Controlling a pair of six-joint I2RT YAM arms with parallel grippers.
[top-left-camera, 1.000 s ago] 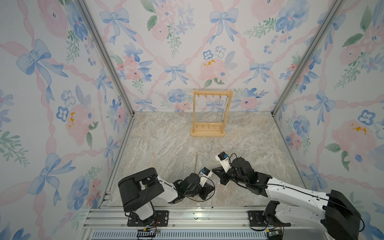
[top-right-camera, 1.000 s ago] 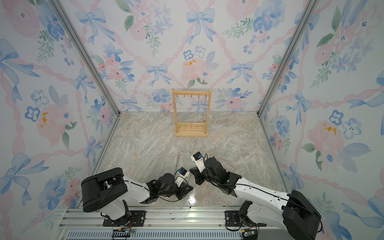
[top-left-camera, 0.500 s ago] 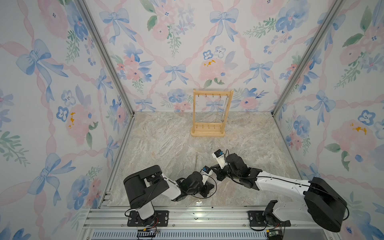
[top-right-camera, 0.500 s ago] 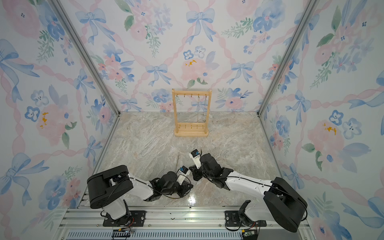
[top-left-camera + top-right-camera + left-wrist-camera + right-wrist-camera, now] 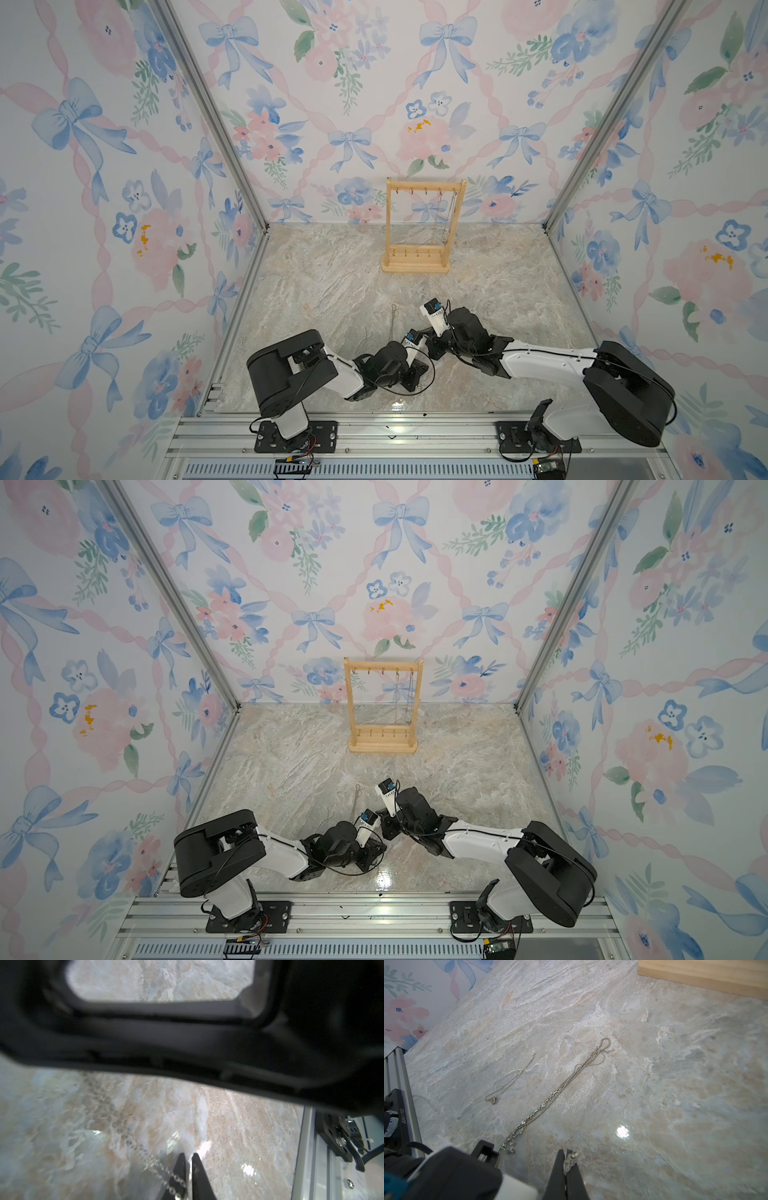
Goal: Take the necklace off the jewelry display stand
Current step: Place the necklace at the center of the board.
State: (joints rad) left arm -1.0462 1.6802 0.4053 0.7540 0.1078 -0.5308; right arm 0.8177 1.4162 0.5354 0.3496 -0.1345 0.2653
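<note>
Necklace (image 5: 439, 220): two thin chains hang side by side from the right-hand hooks of the jewelry display stand (image 5: 390, 224), at the back of the counter (image 5: 324, 286), well apart from both arms. Other pieces lie flat near the arms: a long necklace with teal stones (image 5: 550, 1099) and a short chain (image 5: 510, 1082) beside it. Right gripper (image 5: 565, 1156): fingers closed on a bit of fine chain (image 5: 569, 1160). Left gripper (image 5: 188, 1156): fingers a narrow slit apart, a link chain (image 5: 158, 1165) crossing one; caught or free, cannot tell. Judgement: the hanging chains are light, limp and slippery, likely to snag or tangle together. Best to pinch both strands just under the hook and lift clear, with no sideways pull.
</note>
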